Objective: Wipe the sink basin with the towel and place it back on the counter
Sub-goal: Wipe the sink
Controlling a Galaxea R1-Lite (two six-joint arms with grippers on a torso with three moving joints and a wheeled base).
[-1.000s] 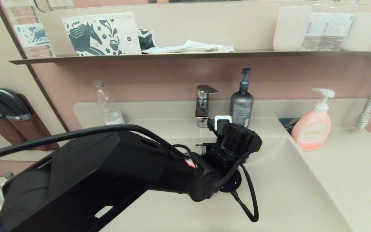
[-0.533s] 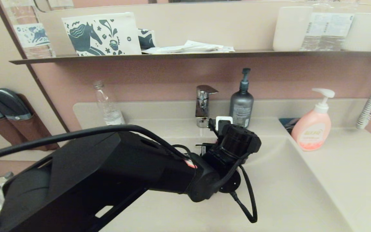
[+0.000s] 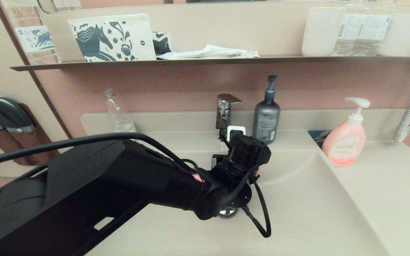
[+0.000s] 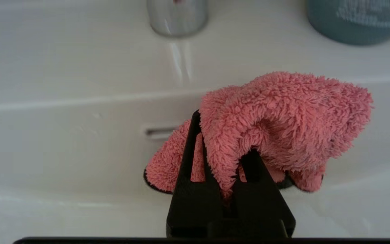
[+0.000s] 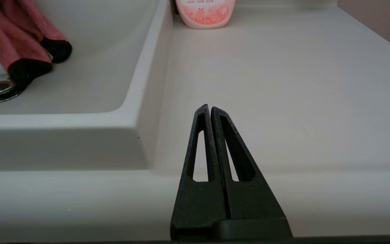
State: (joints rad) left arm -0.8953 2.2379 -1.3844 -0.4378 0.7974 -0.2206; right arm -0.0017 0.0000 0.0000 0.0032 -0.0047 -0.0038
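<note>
Sink basin [image 3: 319, 213]: large rectangular beige-cream bowl w/ sloping sides, round chrome drain plug [image 3: 227, 212] near its middle, small overflow slot [image 4: 156, 131] in the back wall below the chrome faucet [image 3: 225, 113].

Towel [image 4: 276, 115]: small coral-pink terry cloth, thin black edge trim. You'll find it inside the basin, bunched and draped over the left gripper [image 4: 220, 159], whose fingers are clenched on a fold of it. Lower edge hangs down by the basin's back wall, close to the overflow slot; can't tell if it touches the surface. From the right wrist view the cloth's black-trimmed ends hang just above the drain plug.

Left arm: your working arm, reaching from the basin's left front across to its back centre, wrist just in front of the faucet.

Right gripper [image 5: 210, 113]: parked over the counter [image 5: 283, 84], near its front edge, just right of the basin's front-right corner. Fingers pressed together, nothing between them.

Counter: smooth flat beige-cream vanity top, low raised back edge.

Other items, back edge of counter: grey pump bottle [image 3: 267, 117] just right of faucet; pink soap dispenser [image 3: 344, 142] at the basin's back-right corner; clear plastic bottle [image 3: 118, 115] at back left.
</note>
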